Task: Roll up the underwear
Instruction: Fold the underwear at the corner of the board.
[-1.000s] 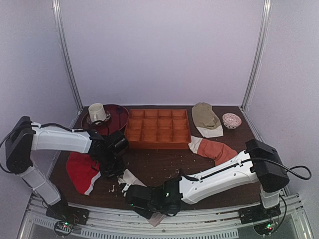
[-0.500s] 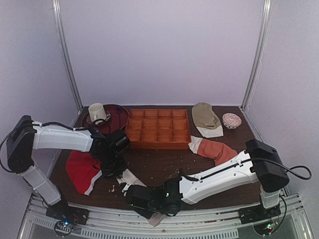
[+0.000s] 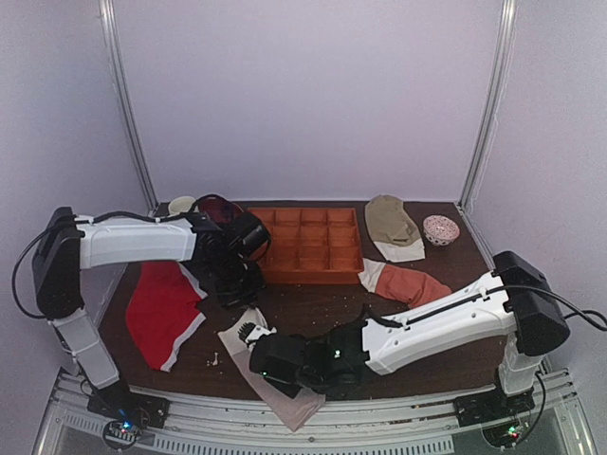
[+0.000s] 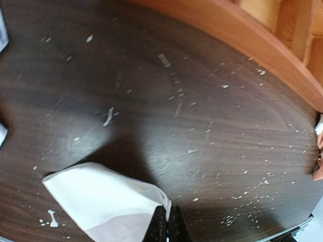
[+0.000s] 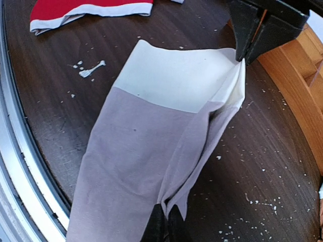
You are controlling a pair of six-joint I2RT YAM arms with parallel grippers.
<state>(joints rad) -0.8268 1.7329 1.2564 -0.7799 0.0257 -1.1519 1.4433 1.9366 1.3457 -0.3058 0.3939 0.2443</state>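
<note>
Now | left end effector, right end effector: clamped on underwear | partly hidden

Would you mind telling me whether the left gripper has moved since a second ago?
Yes: the left gripper, pinching the underwear, has shifted right and back, toward the orange tray.

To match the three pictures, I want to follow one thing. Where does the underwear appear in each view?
Top external: the underwear is at lower centre, left of the middle.
Left wrist: bottom left, mostly its white band.
Right wrist: centre, running from the bottom edge to the upper right.
Shared landmark: the orange tray, at centre in the top view, upper right in the left wrist view, and right edge in the right wrist view.
</note>
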